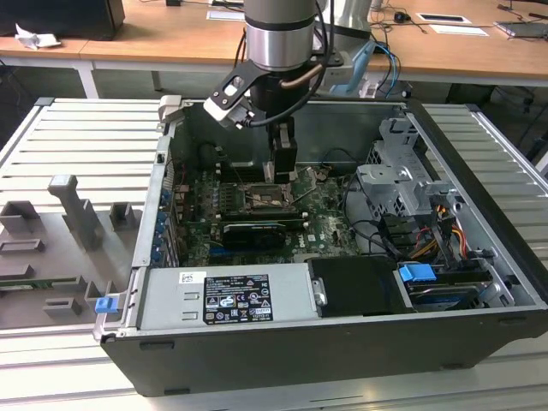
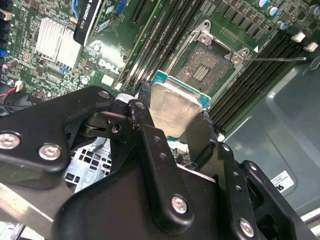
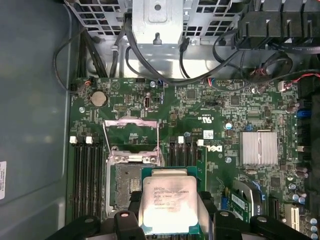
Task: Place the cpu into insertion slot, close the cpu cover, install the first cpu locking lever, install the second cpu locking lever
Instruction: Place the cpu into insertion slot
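The gripper [image 2: 174, 112] clamps the cpu [image 2: 172, 100] edgewise between both fingers [image 2: 147, 125]. In the exterior view, the insertion slot [image 1: 257, 199] lies at about 7 o'clock of the gripper, apparently untouched.

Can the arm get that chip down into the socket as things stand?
Probably yes: the jaws hold the cpu close by the slot, the cover is swung open, and nothing lies in the slot.
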Action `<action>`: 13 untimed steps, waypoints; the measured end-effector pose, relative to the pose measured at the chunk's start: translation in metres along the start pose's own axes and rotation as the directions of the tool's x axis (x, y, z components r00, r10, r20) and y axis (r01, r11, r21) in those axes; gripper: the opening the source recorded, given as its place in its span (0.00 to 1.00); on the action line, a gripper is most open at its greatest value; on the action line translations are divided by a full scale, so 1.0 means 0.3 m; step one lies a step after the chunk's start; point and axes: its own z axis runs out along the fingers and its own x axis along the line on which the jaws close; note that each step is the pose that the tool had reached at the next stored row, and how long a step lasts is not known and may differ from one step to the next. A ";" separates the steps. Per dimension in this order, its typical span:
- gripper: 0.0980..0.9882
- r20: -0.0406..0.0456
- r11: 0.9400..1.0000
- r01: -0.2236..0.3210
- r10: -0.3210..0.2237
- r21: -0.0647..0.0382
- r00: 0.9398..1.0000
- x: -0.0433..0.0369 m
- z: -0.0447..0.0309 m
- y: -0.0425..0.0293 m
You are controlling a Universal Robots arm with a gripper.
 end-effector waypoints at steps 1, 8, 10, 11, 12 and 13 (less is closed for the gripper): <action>0.48 0.000 1.000 0.000 0.000 0.000 1.000 0.000 0.004 0.000; 0.48 0.000 1.000 0.000 0.000 0.000 1.000 0.000 0.032 -0.012; 0.48 0.000 1.000 0.000 0.000 0.000 1.000 -0.001 0.041 -0.015; 0.48 0.000 1.000 0.000 0.000 0.000 1.000 -0.001 0.043 -0.015; 0.48 0.000 1.000 0.000 0.000 0.000 1.000 -0.001 0.049 -0.016; 0.48 0.000 1.000 0.000 0.000 0.000 1.000 -0.001 0.053 -0.016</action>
